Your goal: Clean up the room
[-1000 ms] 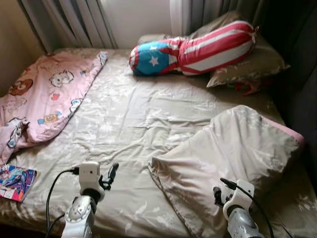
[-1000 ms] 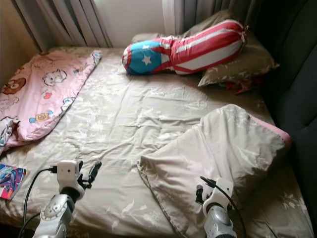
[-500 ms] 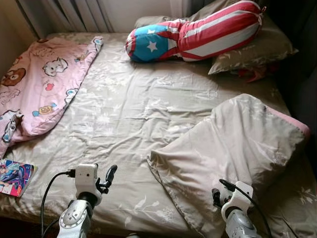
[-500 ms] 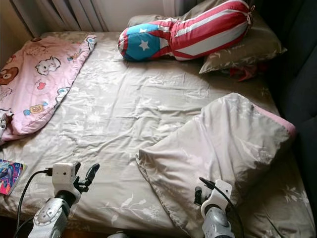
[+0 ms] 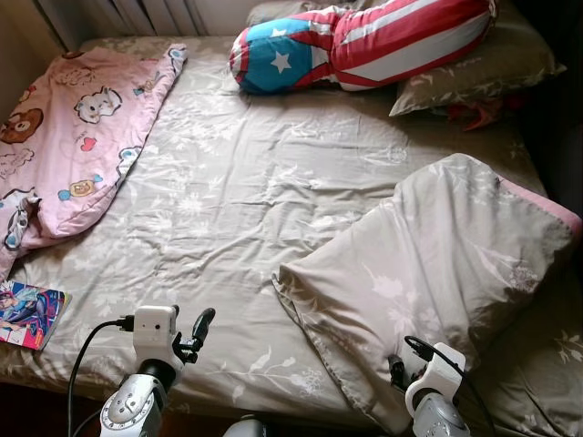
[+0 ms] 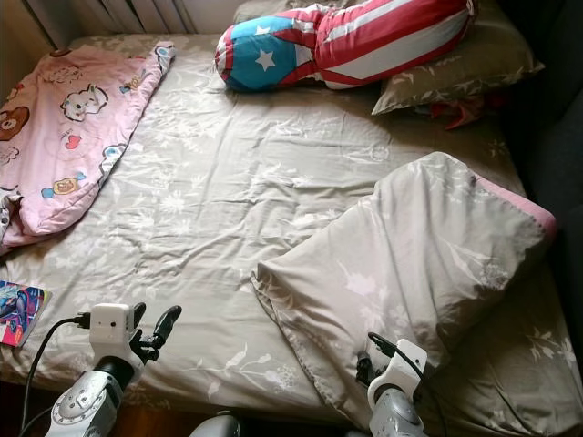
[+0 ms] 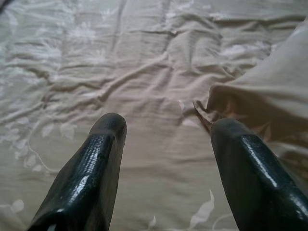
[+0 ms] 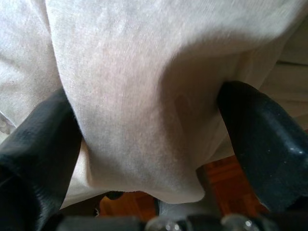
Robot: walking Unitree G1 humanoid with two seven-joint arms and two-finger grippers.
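A rumpled beige floral duvet (image 5: pixel 437 273) with a pink underside lies folded back on the right half of the bed. My right gripper (image 8: pixel 154 144) is at the duvet's near edge, open, with a fold of the fabric bulging between its fingers (image 8: pixel 38 149). My left gripper (image 7: pixel 166 159) hovers open over the bare sheet (image 5: pixel 255 200) near the bed's front edge, just left of the duvet's corner (image 7: pixel 207 108), holding nothing. A pink cartoon blanket (image 5: pixel 68 137) lies bunched at the far left.
A stars-and-stripes bolster (image 5: pixel 364 45) rests on a beige pillow (image 5: pixel 492 68) at the head of the bed, with something red (image 5: pixel 474 114) beside it. A colourful book (image 5: pixel 25 314) lies at the bed's front left corner. Wooden floor (image 8: pixel 130 204) shows below the duvet's edge.
The camera has moved closer and tilted down, so the whole bed sits higher in the picture. Both arms show lower in the frame. Nothing on the bed has moved.
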